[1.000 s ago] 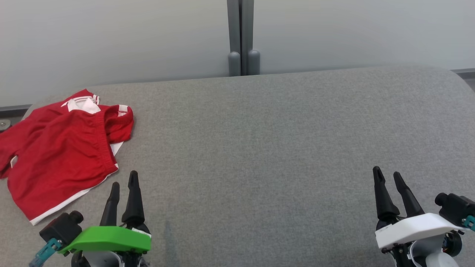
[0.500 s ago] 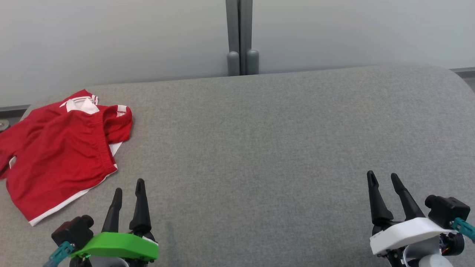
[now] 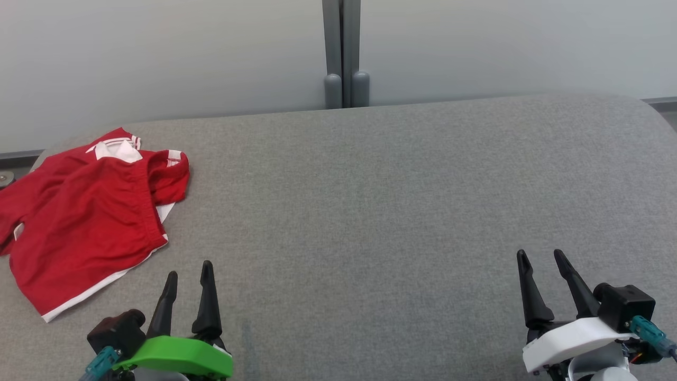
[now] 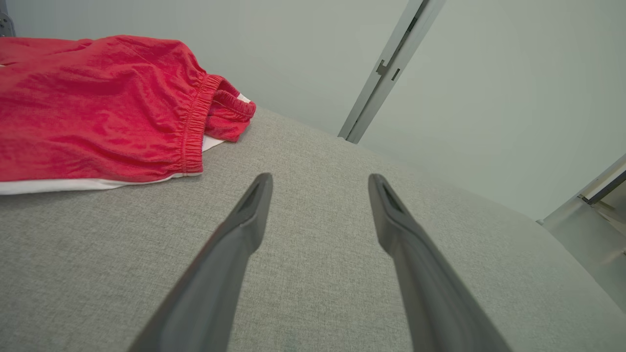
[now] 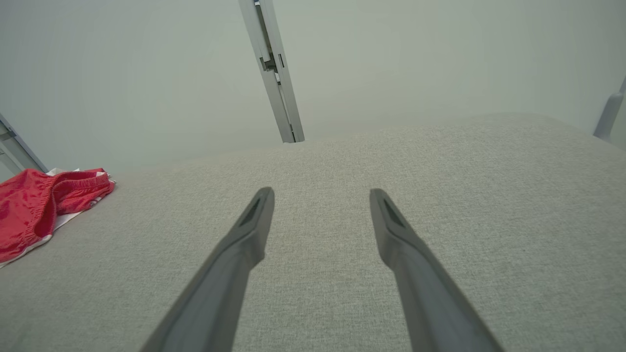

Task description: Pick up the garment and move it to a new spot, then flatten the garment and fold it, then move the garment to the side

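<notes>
In the head view the red shorts (image 3: 90, 217) lie doubled over at the far left of the grey padded table (image 3: 370, 185), partly over its edge, which looks like a set-aside spot, while the left gripper (image 3: 189, 270) and right gripper (image 3: 540, 254) hover low at the near edge, empty, jaws spread. The left wrist view has the left gripper (image 4: 320, 178) wide apart over bare fabric, just short of the shorts' elastic waistband (image 4: 193, 127), holding nothing. The right wrist view has the right gripper (image 5: 321, 191) equally spread and empty, well apart from the shorts (image 5: 29, 210), probably parked clear of the cloth.

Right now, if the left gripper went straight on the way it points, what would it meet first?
Probably only the grey padded surface, then the far wall. The left gripper, open, aims past the red garment, which lies to its left; depth is unclear.
</notes>
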Motion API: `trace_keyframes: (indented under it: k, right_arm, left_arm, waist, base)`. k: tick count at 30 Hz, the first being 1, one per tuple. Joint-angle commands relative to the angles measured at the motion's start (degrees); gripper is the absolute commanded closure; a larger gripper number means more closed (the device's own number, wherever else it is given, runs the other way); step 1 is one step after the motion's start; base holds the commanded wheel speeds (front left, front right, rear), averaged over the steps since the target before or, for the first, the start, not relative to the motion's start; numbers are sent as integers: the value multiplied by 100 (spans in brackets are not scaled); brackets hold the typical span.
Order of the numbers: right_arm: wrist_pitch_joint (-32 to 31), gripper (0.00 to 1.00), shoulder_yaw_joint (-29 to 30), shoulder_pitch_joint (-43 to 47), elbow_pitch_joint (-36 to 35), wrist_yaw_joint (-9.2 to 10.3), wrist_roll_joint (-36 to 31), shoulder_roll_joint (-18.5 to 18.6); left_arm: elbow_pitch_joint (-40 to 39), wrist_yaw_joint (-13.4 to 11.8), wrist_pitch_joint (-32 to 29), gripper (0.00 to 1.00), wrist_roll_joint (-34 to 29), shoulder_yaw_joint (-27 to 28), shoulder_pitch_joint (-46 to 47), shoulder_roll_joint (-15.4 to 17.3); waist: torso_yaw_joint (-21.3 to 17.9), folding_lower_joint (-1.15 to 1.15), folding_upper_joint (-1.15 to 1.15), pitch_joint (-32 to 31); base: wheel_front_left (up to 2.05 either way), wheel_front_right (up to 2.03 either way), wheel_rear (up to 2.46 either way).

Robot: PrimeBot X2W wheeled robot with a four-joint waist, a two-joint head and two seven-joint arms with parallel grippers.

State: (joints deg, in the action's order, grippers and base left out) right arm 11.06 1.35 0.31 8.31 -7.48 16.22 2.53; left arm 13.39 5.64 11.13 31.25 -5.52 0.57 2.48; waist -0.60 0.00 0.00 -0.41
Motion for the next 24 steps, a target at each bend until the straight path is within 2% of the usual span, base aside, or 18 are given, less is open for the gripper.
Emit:
trace_keyframes:
  k: [1,24]
  right_arm:
    - [52,0,-11,32,-12,-1,-152,33]
    - [314,0,-71,78,-39,-1,-1156,45]
  left_arm:
    - [-6,30,43,0,-147,-3,-36,46]
    - [246,12,307,0,-857,-90,-85,56]
  waist:
    - [2,0,0,0]
    - [-7,0,0,23]
  base:
    - [0,0,0]
    - [0,0,0]
